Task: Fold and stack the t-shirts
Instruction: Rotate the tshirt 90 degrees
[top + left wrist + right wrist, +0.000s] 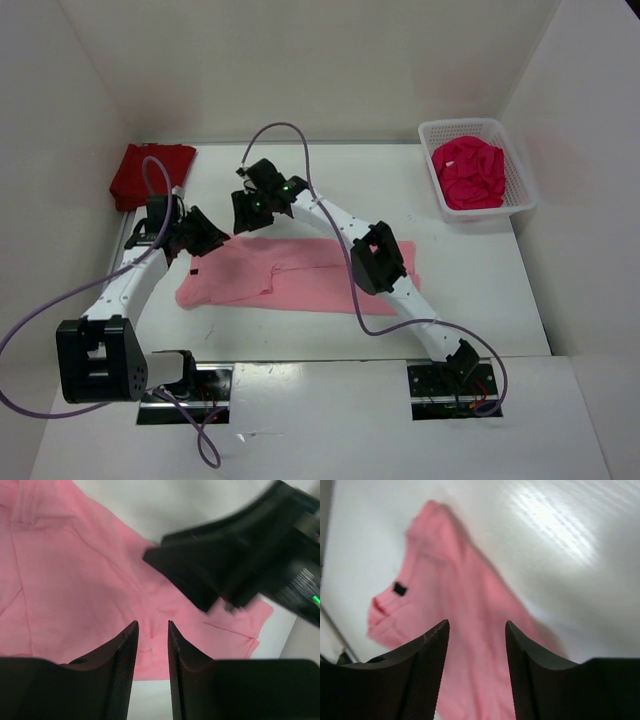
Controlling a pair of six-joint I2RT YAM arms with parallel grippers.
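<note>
- Light pink t-shirt (300,275) lies folded lengthwise into a long strip across the middle of the table (480,290), long side running left-right, small black tag (193,271) at its left end.
- Left gripper (210,238) hangs over the shirt's far-left part. In the wrist view its jaws are only a narrow slit apart with nothing between them, just pink cloth showing below (75,580).
- Right gripper (245,210) sits just right of and beyond the left one, above the shirt's far edge. Its jaws are clearly apart and empty, with the shirt (445,580) beneath.
- Neither claw touches the cloth.
- Dark red t-shirt (150,175) is folded at the far-left corner.
- Magenta-pink t-shirt (468,175) is bunched inside the white mesh basket (465,124), far right.
</note>
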